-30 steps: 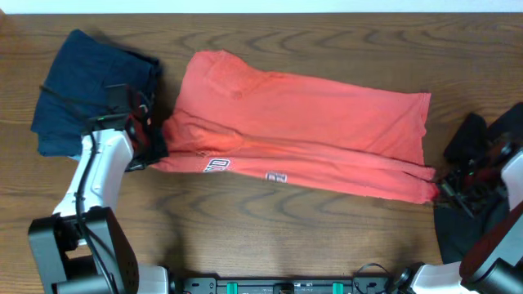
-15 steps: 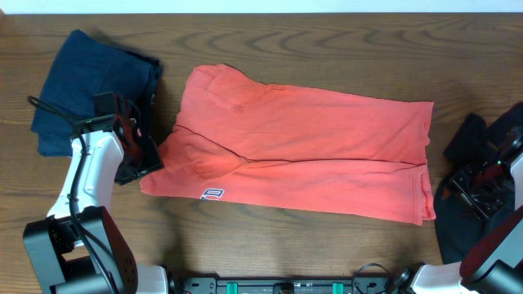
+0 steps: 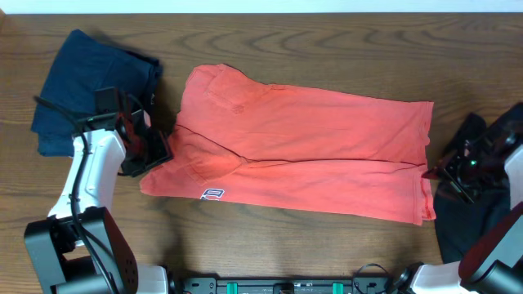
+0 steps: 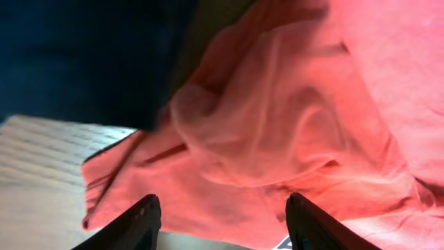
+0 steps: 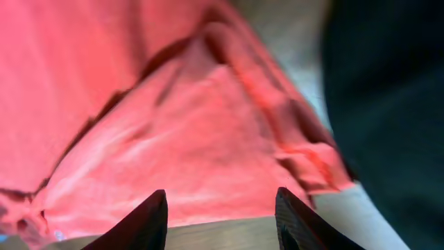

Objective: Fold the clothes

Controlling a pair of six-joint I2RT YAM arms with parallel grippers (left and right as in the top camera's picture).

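The coral-red T-shirt (image 3: 302, 151) lies folded lengthwise across the table, with a bit of white-and-navy lettering (image 3: 212, 194) at its near left edge. My left gripper (image 3: 155, 151) is open at the shirt's left end. In the left wrist view, the left gripper (image 4: 222, 208) hangs over bunched red cloth (image 4: 291, 125) with nothing between its fingers. My right gripper (image 3: 437, 171) is open at the shirt's right end. The right wrist view shows the right gripper (image 5: 222, 205) above the shirt's corner (image 5: 173, 118), holding nothing.
A folded navy garment (image 3: 90, 86) lies at the back left, just beyond the left gripper, and appears as navy cloth (image 4: 83, 55) in the left wrist view. A black garment (image 3: 458, 237) lies at the right edge under the right arm; the black cloth (image 5: 395, 90) borders the shirt's corner.
Both grippers have opened and let go of the shirt's near edge. The flap they held now lies flat. Both have since shifted slightly inward along the shirt's ends.
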